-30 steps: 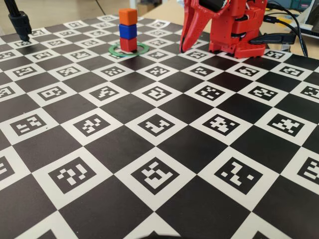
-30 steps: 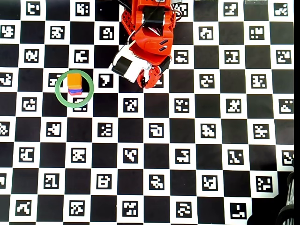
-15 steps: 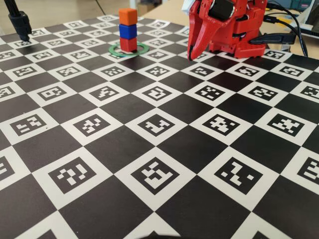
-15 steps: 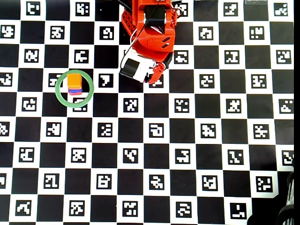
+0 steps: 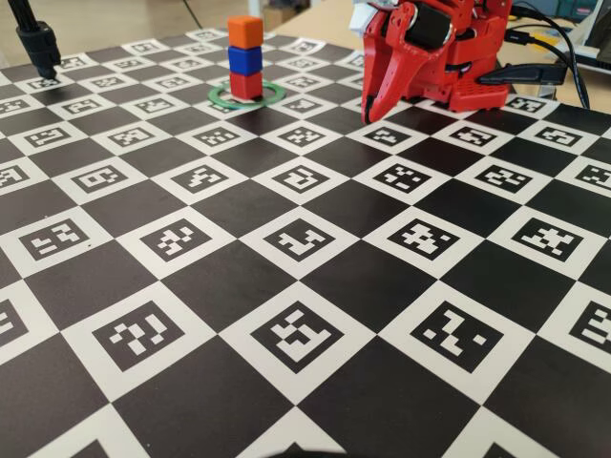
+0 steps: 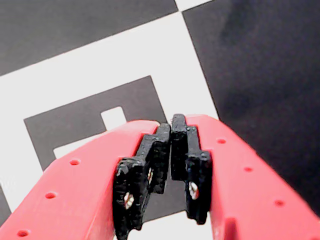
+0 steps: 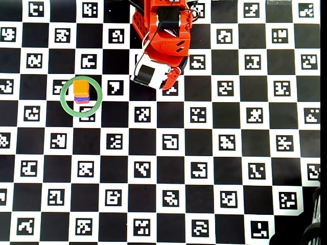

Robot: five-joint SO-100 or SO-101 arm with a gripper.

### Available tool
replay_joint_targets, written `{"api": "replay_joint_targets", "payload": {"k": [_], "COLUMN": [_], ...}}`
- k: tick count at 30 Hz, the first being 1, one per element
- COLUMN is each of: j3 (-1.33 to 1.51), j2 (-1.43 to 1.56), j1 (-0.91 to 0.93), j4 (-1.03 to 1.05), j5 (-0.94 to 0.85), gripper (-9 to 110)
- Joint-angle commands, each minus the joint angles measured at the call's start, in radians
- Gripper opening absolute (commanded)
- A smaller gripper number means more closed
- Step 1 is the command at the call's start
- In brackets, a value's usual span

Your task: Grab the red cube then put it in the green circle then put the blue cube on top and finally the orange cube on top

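In the fixed view, the red cube (image 5: 246, 85) sat inside the green circle (image 5: 246, 95) near the surface's (image 5: 286, 286) far edge, with the blue cube (image 5: 245, 60) on it and the orange cube (image 5: 245, 31) on top. In the wrist view, the claw (image 6: 171, 125) was closed on nothing, pads touching. In the overhead view, it hung apart from the stack, near the top edge.

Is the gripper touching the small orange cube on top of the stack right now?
Apart. In the fixed view the gripper hangs near the arm's base, with open checkerboard between it and the small orange cube; the overhead view shows the same gap.
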Motion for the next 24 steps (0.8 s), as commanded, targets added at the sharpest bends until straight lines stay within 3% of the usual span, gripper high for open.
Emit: {"api": "replay_joint_targets", "payload": {"k": [1, 24], "j3": [0.032, 0.054], "j2": [0.029, 0.055], "j1": [-0.005, -0.041], "j4": [0.041, 0.051], "j5": [-0.032, -0.124], "gripper": [-6, -6]}}
